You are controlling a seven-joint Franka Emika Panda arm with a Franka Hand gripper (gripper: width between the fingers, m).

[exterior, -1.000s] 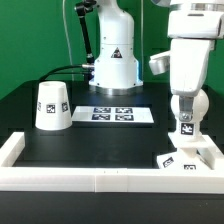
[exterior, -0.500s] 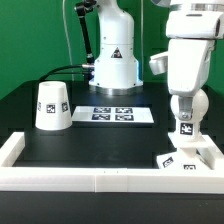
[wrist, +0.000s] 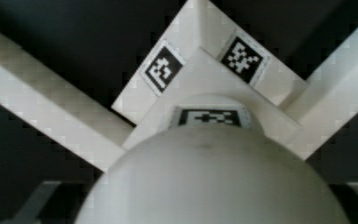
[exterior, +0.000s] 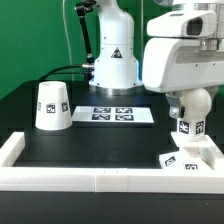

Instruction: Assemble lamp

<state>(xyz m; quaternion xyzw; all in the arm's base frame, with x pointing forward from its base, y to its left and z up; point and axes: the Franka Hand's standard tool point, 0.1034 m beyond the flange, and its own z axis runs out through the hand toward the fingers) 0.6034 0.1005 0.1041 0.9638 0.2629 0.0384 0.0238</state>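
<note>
My gripper [exterior: 187,106] is at the exterior view's right, shut on the white bulb [exterior: 186,127] and holding it upright in the top of the flat square base [exterior: 184,158]. The base lies in the front right corner of the white frame. In the wrist view the bulb's round head [wrist: 202,170] fills the space between the dark fingers [wrist: 30,202], with its tagged stem pointing down into the base [wrist: 202,58]. The cup-like shade [exterior: 52,105] stands upside down at the exterior view's left, apart from the gripper.
The marker board [exterior: 120,114] lies flat in the middle of the black table. A white frame wall [exterior: 90,177] runs along the front and sides. The arm's white pedestal [exterior: 113,60] stands at the back.
The wrist has turned about its vertical axis, so the hand's wide side now faces the exterior camera. The bulb stays held in the base, almost in the same place.
</note>
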